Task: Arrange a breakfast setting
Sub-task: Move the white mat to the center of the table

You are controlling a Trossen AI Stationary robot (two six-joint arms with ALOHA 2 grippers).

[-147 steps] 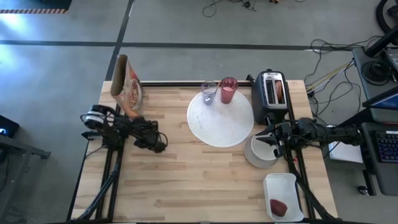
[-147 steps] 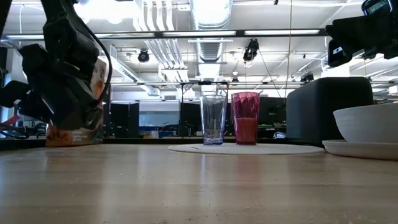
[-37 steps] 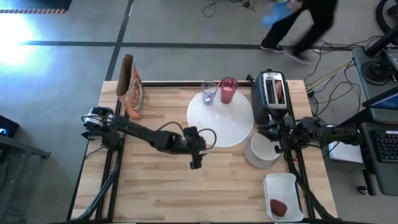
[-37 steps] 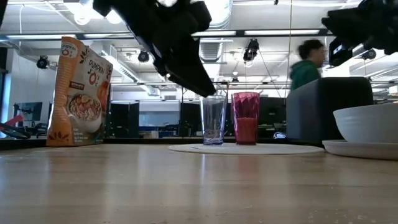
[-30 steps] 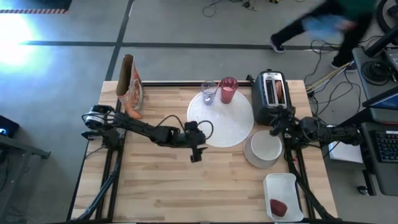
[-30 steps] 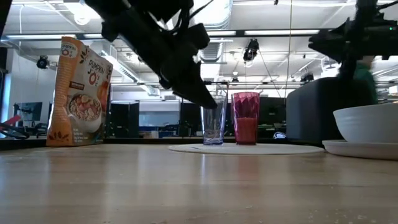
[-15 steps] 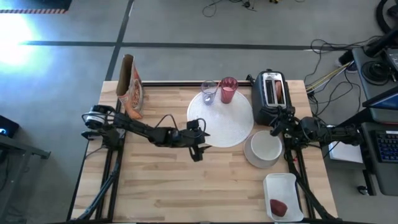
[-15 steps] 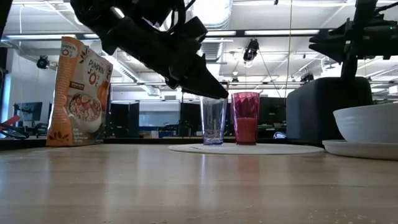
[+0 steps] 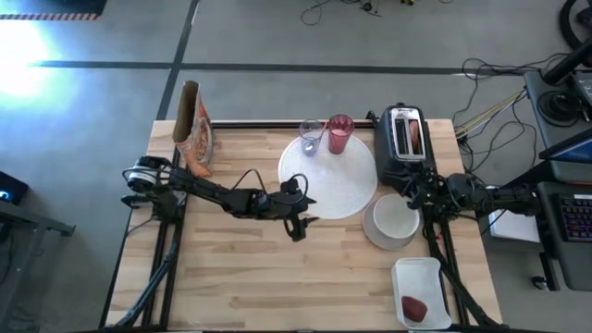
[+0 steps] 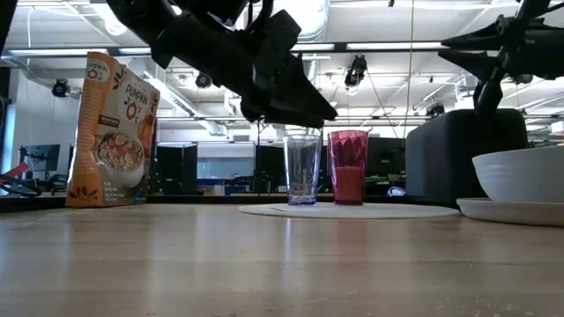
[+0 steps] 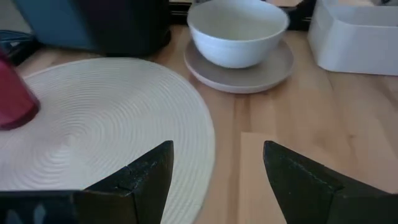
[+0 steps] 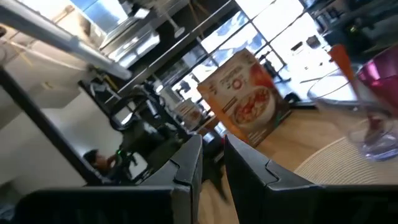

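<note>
From above, your left gripper (image 9: 298, 225) hangs with jaws apart and nothing in them, just off the near-left edge of the round white placemat (image 9: 328, 176). Your right gripper (image 9: 408, 192) sits over the far rim of the white bowl (image 9: 391, 220), which rests on a plate (image 9: 370, 232) beside the toaster (image 9: 404, 143); a browned bread piece (image 9: 415, 137) stands in one toaster slot. A clear glass (image 9: 311, 137) and the pink tumbler (image 9: 339, 134) stand on the mat's far edge. A dark-red fruit (image 9: 413, 308) lies in the white tray (image 9: 422, 277) at the near right. A cereal bag (image 9: 191, 129) stands at the far left.

At table level, the bag reads "PUMPKIN O's" (image 10: 115, 132). The tumbler (image 10: 349, 179) holds a pink fill in its lower half; the glass (image 10: 302, 169) holds an orange-handled utensil.

From your left wrist, two fingers (image 11: 149, 174) stand wide and empty over the mat's edge (image 11: 112, 118), the empty bowl (image 11: 237, 31) on its plate beyond.

From your right wrist, the fingers (image 12: 186, 168) stand nearly together, gripping nothing visible.
</note>
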